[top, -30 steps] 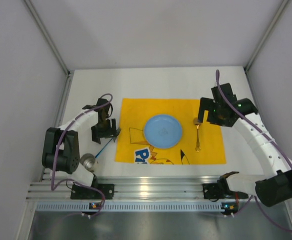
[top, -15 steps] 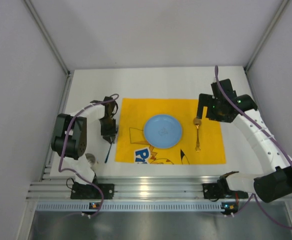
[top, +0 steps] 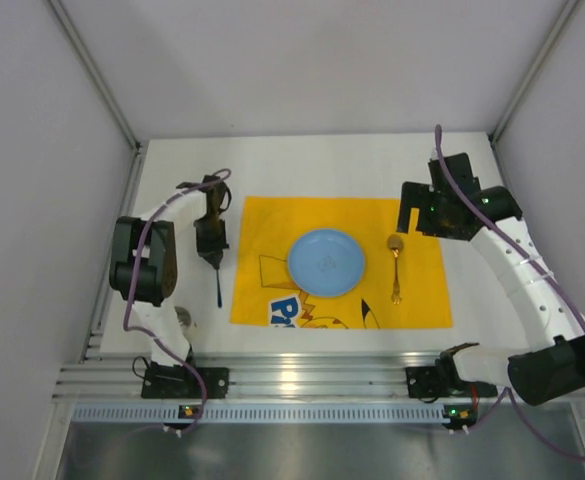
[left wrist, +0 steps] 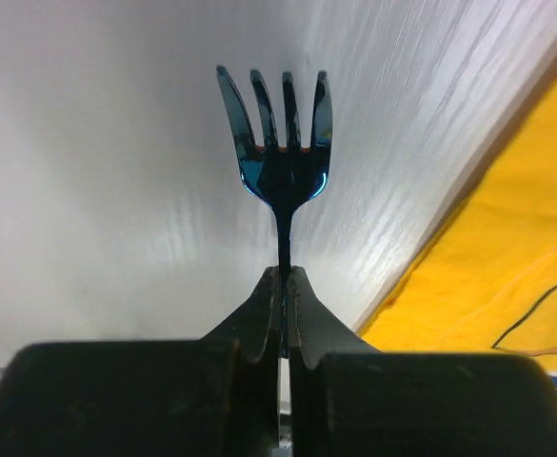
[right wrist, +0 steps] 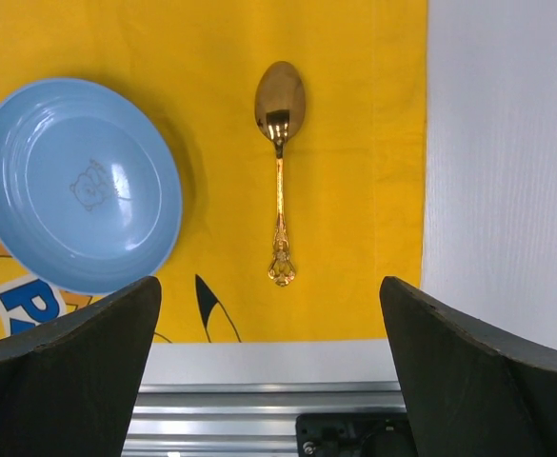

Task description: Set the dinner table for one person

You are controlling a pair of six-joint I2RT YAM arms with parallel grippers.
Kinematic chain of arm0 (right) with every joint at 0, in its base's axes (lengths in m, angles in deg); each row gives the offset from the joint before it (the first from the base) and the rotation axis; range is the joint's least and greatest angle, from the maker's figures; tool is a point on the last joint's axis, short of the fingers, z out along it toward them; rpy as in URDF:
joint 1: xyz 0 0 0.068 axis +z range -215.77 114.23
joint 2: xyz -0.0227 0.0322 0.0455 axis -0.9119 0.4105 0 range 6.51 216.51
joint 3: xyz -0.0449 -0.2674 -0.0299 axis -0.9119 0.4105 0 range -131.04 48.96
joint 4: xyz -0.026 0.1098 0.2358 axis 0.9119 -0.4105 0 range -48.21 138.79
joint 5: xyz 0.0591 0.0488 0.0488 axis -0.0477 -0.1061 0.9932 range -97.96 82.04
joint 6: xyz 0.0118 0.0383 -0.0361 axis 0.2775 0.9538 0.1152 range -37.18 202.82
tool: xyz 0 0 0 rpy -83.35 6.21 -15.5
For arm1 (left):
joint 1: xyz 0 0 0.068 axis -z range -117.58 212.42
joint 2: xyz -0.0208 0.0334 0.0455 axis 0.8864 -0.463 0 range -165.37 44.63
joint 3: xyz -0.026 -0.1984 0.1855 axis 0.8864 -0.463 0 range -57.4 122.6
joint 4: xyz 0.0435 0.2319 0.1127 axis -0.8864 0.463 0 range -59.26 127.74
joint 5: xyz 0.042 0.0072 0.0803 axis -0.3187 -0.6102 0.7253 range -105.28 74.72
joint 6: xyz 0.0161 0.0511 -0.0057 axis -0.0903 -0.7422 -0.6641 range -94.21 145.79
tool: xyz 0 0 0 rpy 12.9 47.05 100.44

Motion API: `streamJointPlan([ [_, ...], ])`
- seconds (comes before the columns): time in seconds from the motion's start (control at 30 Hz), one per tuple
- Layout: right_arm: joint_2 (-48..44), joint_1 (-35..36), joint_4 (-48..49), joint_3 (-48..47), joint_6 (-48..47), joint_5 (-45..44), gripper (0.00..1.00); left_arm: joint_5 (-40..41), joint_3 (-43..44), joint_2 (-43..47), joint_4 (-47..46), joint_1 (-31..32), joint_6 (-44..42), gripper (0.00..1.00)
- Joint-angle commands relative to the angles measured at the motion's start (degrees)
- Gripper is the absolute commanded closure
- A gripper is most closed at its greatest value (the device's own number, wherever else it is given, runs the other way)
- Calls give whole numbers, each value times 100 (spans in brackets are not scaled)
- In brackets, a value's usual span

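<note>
My left gripper (top: pixel 214 260) (left wrist: pixel 285 278) is shut on the thin neck of a dark blue fork (top: pixel 218 288) (left wrist: pixel 283 143). The fork's tines point away from the fingers, low over the white dinner table (top: pixel 322 165) just left of the yellow placemat (top: pixel 422 300) (left wrist: pixel 507 248). A blue plate (top: pixel 324 262) (right wrist: pixel 78 186) sits in the middle of the placemat, and a gold spoon (top: pixel 396 270) (right wrist: pixel 278 171) lies to its right. My right gripper (top: pixel 422 215) (right wrist: pixel 268 286) hangs open above the spoon and holds nothing.
A small silvery round object (top: pixel 183 317) shows beside the left arm's lower link. The ridged aluminium rail (top: pixel 292 378) (right wrist: pixel 259 419) runs along the near edge. Grey wall panels (top: pixel 42 150) close in the left, back and right sides.
The left gripper swung over the fork and shut on it. The fork turned from slanted to straight along the placemat's left edge. The right gripper drew slightly back from the spoon.
</note>
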State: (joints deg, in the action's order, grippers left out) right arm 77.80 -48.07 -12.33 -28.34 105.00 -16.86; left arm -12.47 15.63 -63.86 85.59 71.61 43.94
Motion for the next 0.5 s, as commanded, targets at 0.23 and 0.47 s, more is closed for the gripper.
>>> streamJointPlan([
  [0.23,-203,-82,48,-119,41,99,0,54,1371,136,-176,1013,662,100],
  [0.47,-439,-73,22,13,85,91,0,-44,1213,-716,-581,1708,988,100],
])
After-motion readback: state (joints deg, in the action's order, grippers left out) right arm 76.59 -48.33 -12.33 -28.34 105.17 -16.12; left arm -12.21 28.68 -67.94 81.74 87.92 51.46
